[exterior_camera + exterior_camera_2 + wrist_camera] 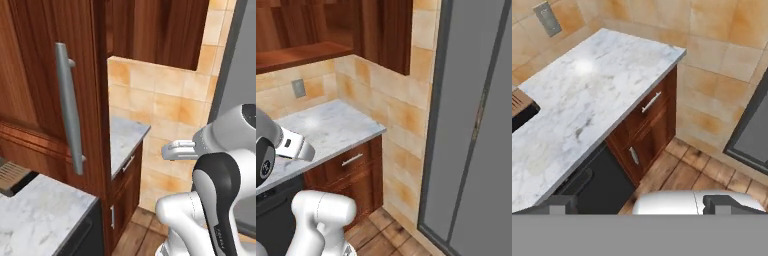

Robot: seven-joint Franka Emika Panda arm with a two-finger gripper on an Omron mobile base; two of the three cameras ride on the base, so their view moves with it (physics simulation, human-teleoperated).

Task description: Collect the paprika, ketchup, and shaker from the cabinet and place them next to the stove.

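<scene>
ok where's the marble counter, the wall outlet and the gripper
marble counter (587,100): hand view, bare middle of its top
wall outlet (547,18): hand view, centre of its plate
gripper (639,204): hand view, midway between its fingertips

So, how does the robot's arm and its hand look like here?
The arm is made of glossy white rounded shells with a black joint cover; small grey lettering runs along a lower link. No cables show. The hand ends in two small dark, blocky fingertips.
</scene>
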